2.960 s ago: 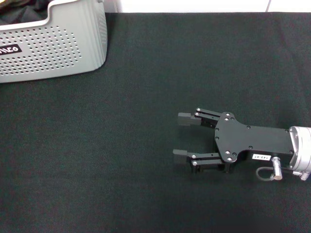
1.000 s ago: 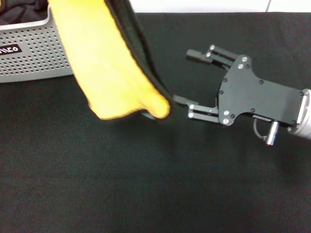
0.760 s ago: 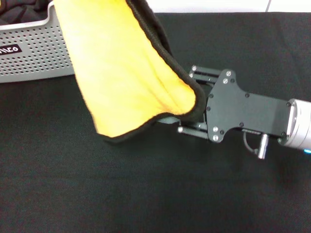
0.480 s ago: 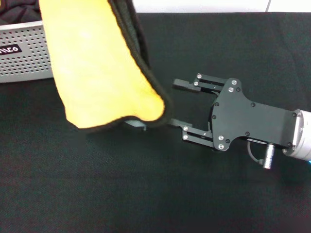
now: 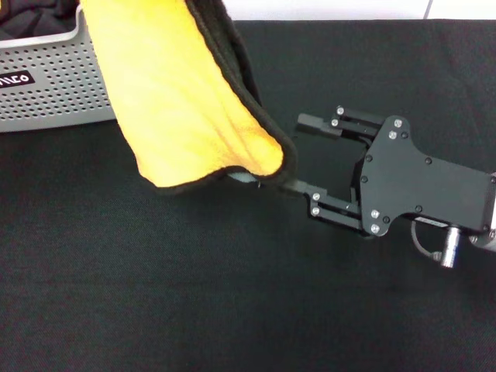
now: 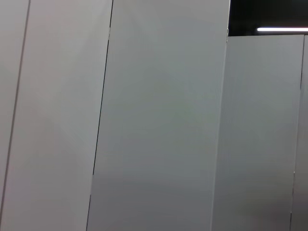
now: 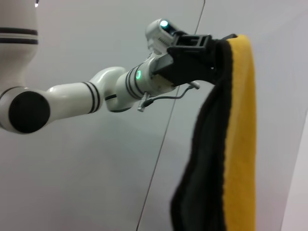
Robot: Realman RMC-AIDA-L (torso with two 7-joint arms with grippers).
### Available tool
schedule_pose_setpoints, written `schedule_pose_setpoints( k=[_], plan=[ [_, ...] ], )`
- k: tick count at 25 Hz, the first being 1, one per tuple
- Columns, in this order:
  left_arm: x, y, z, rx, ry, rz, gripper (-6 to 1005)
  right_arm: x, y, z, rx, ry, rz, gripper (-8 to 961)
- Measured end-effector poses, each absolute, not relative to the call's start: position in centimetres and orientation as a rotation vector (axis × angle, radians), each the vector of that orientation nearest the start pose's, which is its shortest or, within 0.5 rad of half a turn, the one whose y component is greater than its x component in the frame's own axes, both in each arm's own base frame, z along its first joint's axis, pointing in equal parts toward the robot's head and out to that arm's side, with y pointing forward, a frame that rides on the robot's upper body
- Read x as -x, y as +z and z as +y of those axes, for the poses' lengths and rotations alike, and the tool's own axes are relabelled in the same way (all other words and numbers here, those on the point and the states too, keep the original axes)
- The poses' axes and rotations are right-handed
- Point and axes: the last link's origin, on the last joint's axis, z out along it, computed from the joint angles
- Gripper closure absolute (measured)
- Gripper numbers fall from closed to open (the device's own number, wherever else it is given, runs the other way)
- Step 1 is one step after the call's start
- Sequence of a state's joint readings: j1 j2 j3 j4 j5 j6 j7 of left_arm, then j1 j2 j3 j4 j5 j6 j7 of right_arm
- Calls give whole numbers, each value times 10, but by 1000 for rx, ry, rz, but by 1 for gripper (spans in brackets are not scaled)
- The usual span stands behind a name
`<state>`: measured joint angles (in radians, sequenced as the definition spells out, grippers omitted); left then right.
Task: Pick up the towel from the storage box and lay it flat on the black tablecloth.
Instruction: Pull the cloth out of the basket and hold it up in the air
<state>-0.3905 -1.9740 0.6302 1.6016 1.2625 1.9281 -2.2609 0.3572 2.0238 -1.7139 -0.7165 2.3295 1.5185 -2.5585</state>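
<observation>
Towel hung folded in upper left of head frame, yellow side out, pinched at its top by left gripper as seen in right wrist view; box behind it; right gripper spread open beside towel's lower edge over tablecloth

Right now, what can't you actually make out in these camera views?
- Left gripper: its fingers are covered by the towel in the right wrist view; the head view's top edge cuts it off.
- Storage box contents: mostly cut off by the top edge and towel in the head view.
- Right gripper: its lower fingertip is behind the towel's hem.
- Left wrist view: only wall panels.
</observation>
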Motion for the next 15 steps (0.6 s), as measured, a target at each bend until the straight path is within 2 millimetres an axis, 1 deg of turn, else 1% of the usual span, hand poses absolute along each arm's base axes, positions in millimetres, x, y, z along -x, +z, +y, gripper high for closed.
schedule_pose_setpoints(
  k=[7, 12, 15],
  plan=[
    [119, 202, 264, 2696, -1217, -254, 993, -171, -38, 286, 2476, 1287, -383, 530],
    [118, 199, 263, 2706, -1222, -253, 993, -164, -44, 293, 2507, 1291, -398, 573],
    [118, 198, 263, 2711, -1223, -253, 993, -163, -45, 293, 2516, 1296, -405, 601]
  ],
)
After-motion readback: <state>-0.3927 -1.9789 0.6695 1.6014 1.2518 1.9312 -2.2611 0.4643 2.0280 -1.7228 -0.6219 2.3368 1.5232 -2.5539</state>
